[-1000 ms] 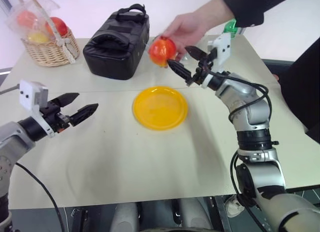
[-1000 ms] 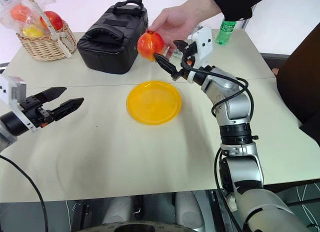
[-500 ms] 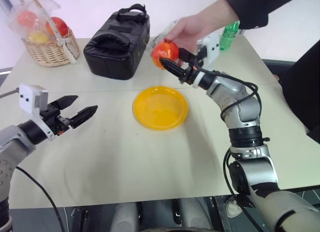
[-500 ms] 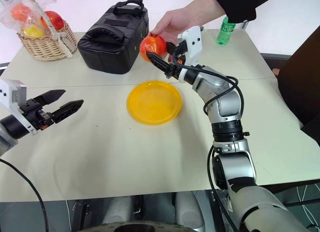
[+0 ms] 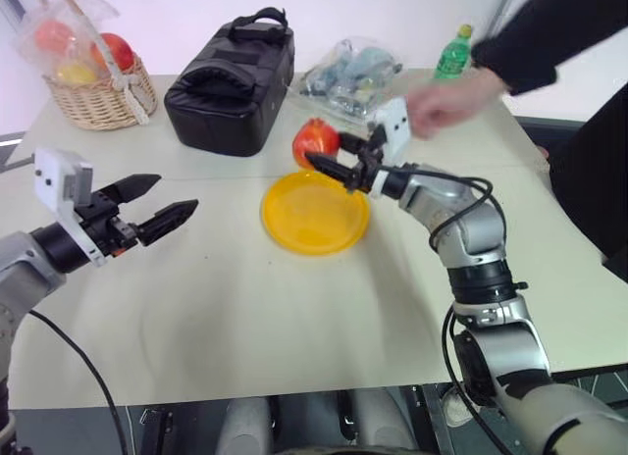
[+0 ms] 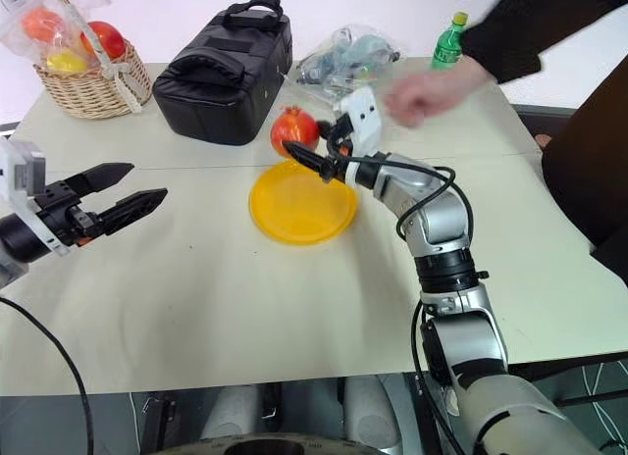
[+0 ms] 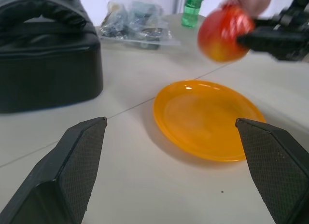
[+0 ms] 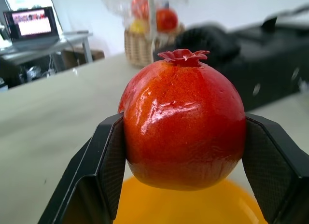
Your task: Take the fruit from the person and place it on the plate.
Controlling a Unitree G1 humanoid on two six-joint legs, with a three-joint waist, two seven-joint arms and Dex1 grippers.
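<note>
Bright, even indoor light with soft, faint shadows.
The person's hand at one o'clock is motion-blurred; the fruit carries glossy highlights, while the wicker basket behind it at twelve o'clock is out of focus.

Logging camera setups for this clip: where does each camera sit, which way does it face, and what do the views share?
Left eye, right eye: on the head, looking down over the table; both arms show.
Left wrist: looks between the open left gripper toward the plate.
Right wrist: looks along the right gripper, shut on the fruit.
Shared: fruit, plate, black bag; the person's hand hangs apart from the fruit.
</note>
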